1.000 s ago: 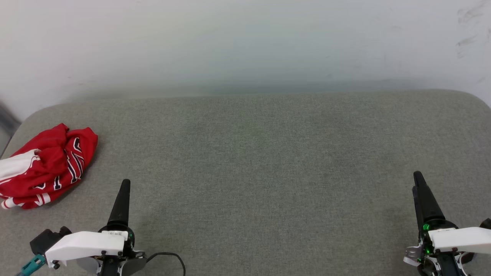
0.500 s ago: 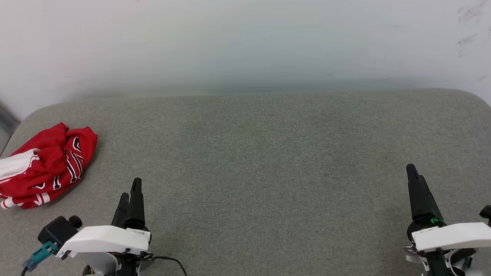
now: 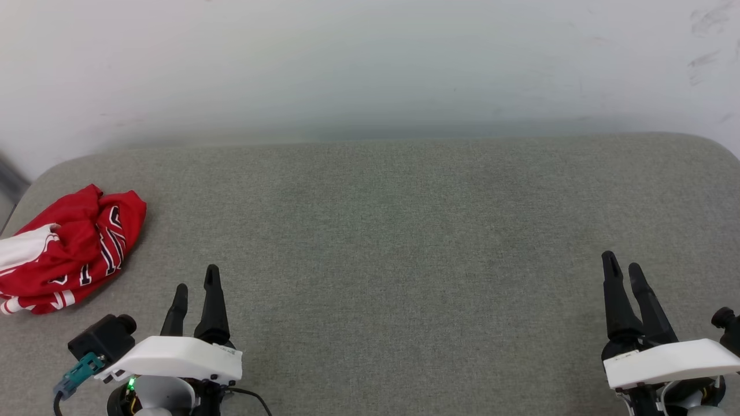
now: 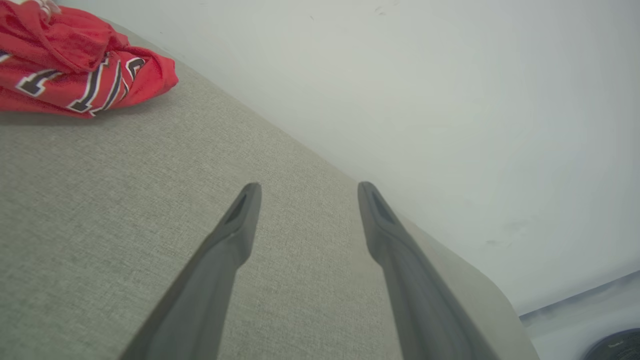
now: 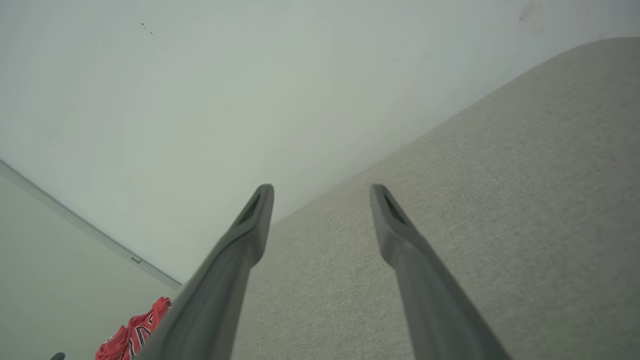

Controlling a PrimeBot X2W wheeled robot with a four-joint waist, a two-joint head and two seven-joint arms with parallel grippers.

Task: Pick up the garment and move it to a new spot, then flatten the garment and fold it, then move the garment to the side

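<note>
Crumpled garment [image 3: 69, 248], lettering unreadable, one edge cut off in my head view, lies on the worktop [image 3: 404, 231] left of and beyond my left claw [image 3: 196, 278], spread and empty; well to its right, my right claw [image 3: 621, 261] gapes too, holding nothing.

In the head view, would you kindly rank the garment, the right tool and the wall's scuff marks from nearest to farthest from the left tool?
From the left tool:
1. garment, crumpled just to its left.
2. right tool, across the grey surface, lower right.
3. scuff marks, high on the wall, far right.
</note>
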